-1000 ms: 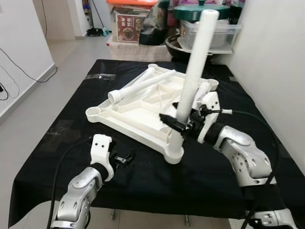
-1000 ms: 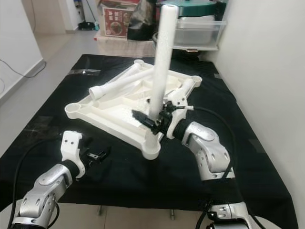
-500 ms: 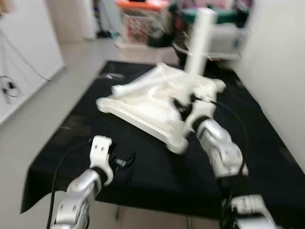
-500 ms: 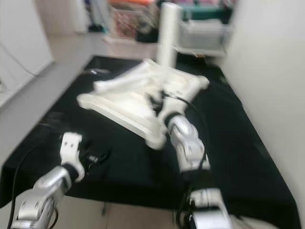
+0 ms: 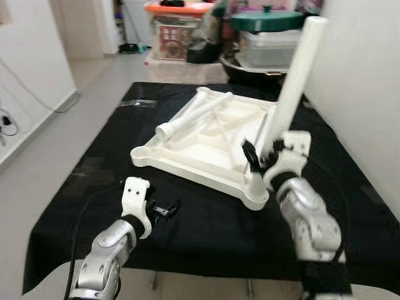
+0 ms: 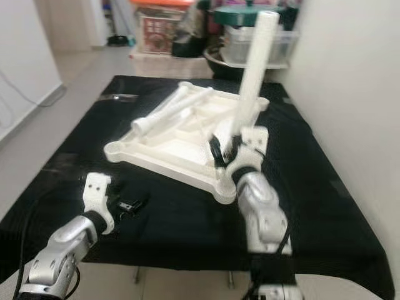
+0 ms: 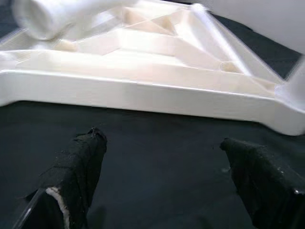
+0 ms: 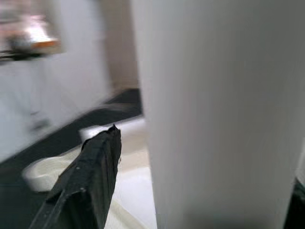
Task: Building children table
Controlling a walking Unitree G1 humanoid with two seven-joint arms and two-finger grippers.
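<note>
Right gripper [image 5: 261, 156] is open around a white leg [image 5: 292, 84], tilted, foot at the near right corner of the upturned tabletop [image 5: 187, 159] mid-table [image 5: 75, 187]. Left gripper [image 5: 164, 209] hovers spread by the near edge.

Two silver, jointed metal arms are in shot, each capped by a white plastic wrist block. The left tool [image 5: 164, 208] carries short black fingers; a black cable loops along its forearm. The right tool [image 5: 262, 153] matches, black-fingered too.

Smooth white plastic tabletop [image 5: 206, 140]; matt black cloth [image 5: 206, 219].
</note>
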